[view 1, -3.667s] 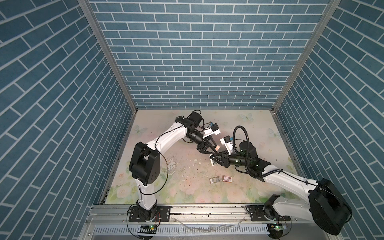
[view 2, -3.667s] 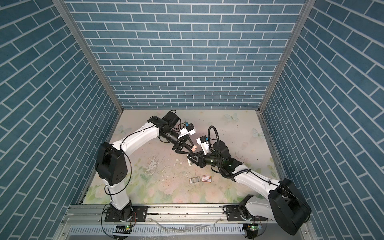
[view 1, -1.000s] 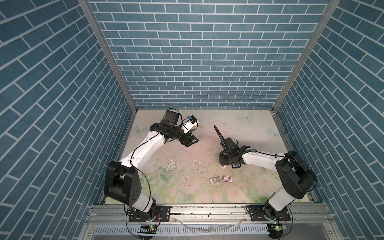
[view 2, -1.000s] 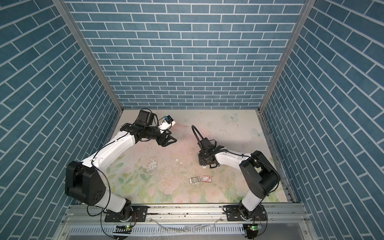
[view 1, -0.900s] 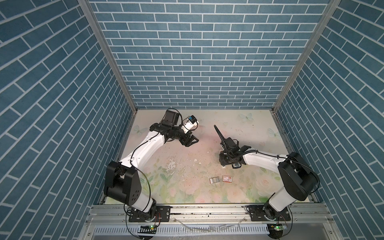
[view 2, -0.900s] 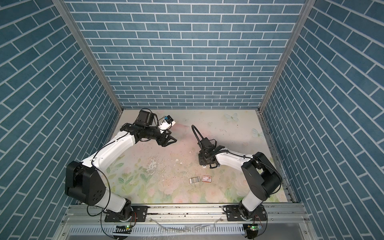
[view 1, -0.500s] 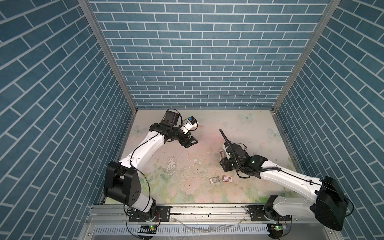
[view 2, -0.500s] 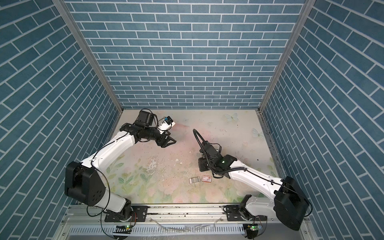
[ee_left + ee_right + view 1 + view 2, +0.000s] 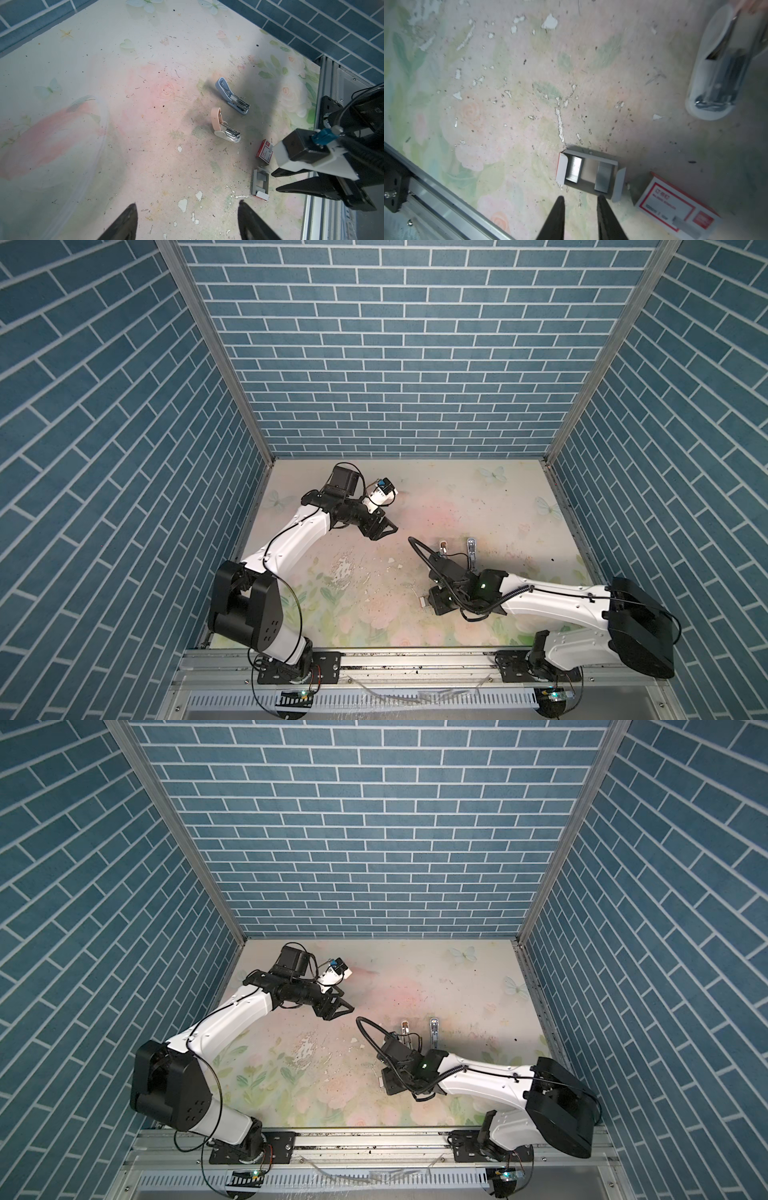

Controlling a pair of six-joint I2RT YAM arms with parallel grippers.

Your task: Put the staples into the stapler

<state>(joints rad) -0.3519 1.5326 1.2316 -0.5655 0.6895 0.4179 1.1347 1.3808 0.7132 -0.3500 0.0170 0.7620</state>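
Two silvery staple strips [image 9: 573,169], grey tray [image 9: 591,157]

Left gripper [image 9: 388,531], jaws spread, well apart from pinkish stapler [image 9: 444,547].

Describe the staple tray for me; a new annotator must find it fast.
On the floral tabletop, look toward the front rail, just ahead of the right end effector. There lies a small grey open-topped rectangular tray beside a red-and-white labelled box; only the tray shows silvery staple strips inside.
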